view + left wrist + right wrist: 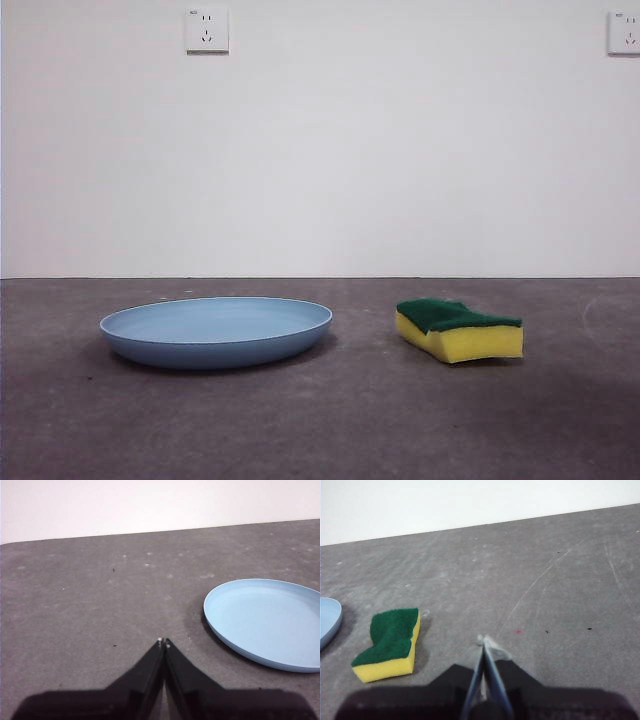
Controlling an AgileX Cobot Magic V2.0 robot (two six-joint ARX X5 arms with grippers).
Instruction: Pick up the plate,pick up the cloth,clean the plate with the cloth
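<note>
While both my arms hang back above the grey table (320,420), neither of them shows in the front view at all. Across that table the plate (216,331) lies flat on the left, light blue, right way up, its low rim unbroken all round. To its right, apart from it with a strip of bare table between, sits the cloth (459,330), a yellow sponge block with its dark green scouring layer facing up and its sides wavy. Both rest at about the same depth, well short of the white wall (320,150), which carries two sockets high up.

From my left wrist I see my left gripper (164,642) with its two black jaws pressed together, tips meeting, holding nothing; it hovers over bare table, and the plate lies off to one side, not touched. From my right wrist I see my right gripper (484,641) likewise closed on nothing, jaws together, with the cloth near but clear of it and a sliver of the plate's edge beyond the cloth.
</note>
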